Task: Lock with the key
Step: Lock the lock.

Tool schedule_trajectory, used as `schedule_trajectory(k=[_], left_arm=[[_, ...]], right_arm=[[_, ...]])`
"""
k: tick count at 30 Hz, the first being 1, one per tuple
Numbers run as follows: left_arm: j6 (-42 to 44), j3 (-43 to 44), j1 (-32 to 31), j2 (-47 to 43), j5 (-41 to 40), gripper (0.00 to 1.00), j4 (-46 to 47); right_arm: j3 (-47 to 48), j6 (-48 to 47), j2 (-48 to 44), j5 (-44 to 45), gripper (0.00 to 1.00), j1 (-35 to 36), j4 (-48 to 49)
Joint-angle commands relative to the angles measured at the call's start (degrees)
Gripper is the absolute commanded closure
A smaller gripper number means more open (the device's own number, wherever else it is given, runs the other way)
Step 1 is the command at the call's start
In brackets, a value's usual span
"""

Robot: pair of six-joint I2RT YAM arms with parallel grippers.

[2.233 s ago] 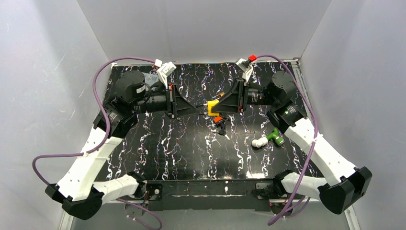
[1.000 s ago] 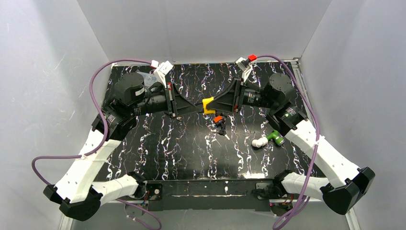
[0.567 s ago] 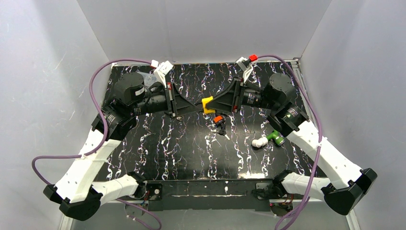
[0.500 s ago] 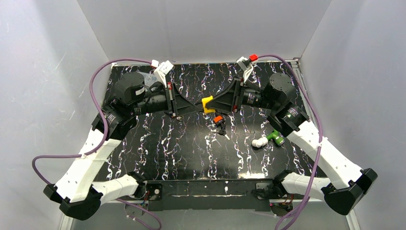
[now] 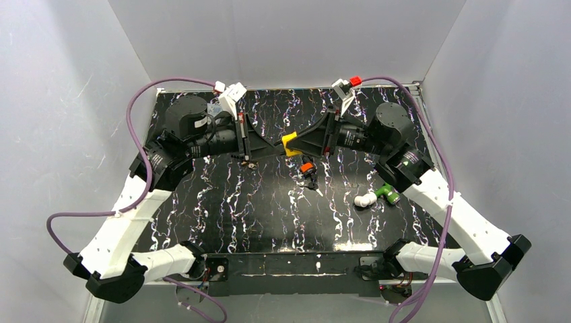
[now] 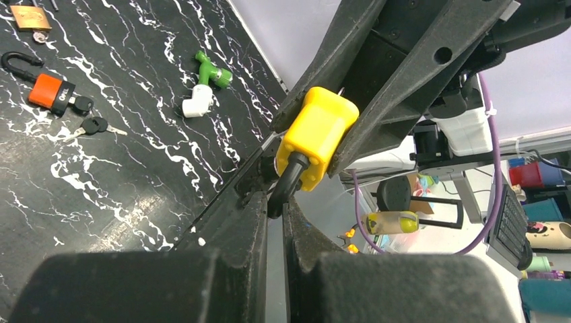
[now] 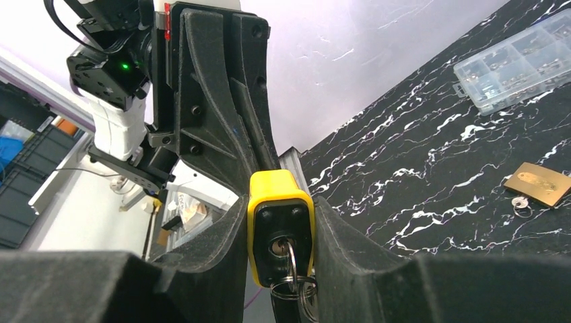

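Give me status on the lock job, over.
Right gripper shut on yellow padlock. Left gripper shut on its black shackle. Key in keyway, neither gripper on it. Nothing blocking.

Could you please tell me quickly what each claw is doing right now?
Left claw: shut on the black shackle of the yellow padlock.
Right claw: shut on the yellow padlock, with the key in its keyhole.
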Motion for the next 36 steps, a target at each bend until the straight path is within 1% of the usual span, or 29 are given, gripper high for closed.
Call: schedule_trajectory(k=[1, 6, 11, 13, 16, 20, 21, 25, 30, 32, 33, 34, 36], left_arm=[[-2.73, 3.95, -4.74, 5.09, 8.35, 1.0, 16.58], [-2.89, 4.47, -4.86, 5.23, 8.71, 1.0, 16.82], [0.72, 4.37, -4.87, 4.36, 6.42, 1.0, 10.81], [1.08, 3.15, -4.87, 3.44, 5.67, 1.0, 10.08], [0.97, 1.91, -4.85, 2.44, 5.07, 0.97, 9.99], [0.78, 1.86, -4.78, 1.98, 4.63, 0.91, 9.78], [0.68, 1.91, -4.78, 2.06, 4.6, 0.88, 9.78], [0.16, 1.73, -4.79, 2.59, 4.77, 0.86, 10.16], [-0.46, 1.39, -4.8, 2.82, 4.76, 0.87, 11.0], [-0.52, 1.28, -4.81, 2.79, 4.49, 0.91, 11.18], [-0.43, 1.25, -4.8, 2.72, 4.29, 0.96, 11.19], [-0.29, 1.21, -4.79, 2.63, 4.02, 1.0, 11.11], [0.4, 1.14, -4.8, 2.3, 2.88, 1.0, 10.27]], right_arm=[[-0.58, -1.5, 4.6, -2.0, 0.99, 7.98, -1.48], [-1.0, -1.84, 4.64, -1.49, 0.99, 8.07, -1.64], [-2.54, -0.96, 2.81, -1.1, 0.99, 6.98, 0.25], [-4.17, 1.97, 2.3, -3.34, 0.99, 5.48, 4.05], [-7.4, 8.02, 1.86, -6.82, 0.99, 2.7, 12.19], [-11.75, 15.38, 1.35, -9.87, 0.99, -0.26, 22.2], [-12.41, 16.78, 1.34, -10.36, 0.99, -0.77, 23.94], [-14.15, 19.25, 0.96, -10.87, 0.99, -1.72, 27.15], [-15.64, 20.14, -0.42, -10.23, 0.99, -2.77, 28.21], [-16.0, 20.11, -0.82, -10.22, 0.99, -3.14, 28.0], [-16.17, 20.06, -0.96, -10.34, 0.99, -3.38, 27.91], [-16.34, 19.97, -1.12, -10.49, 0.97, -3.65, 27.74], [-16.62, 19.49, -1.62, -11.03, 0.86, -4.4, 26.91]])
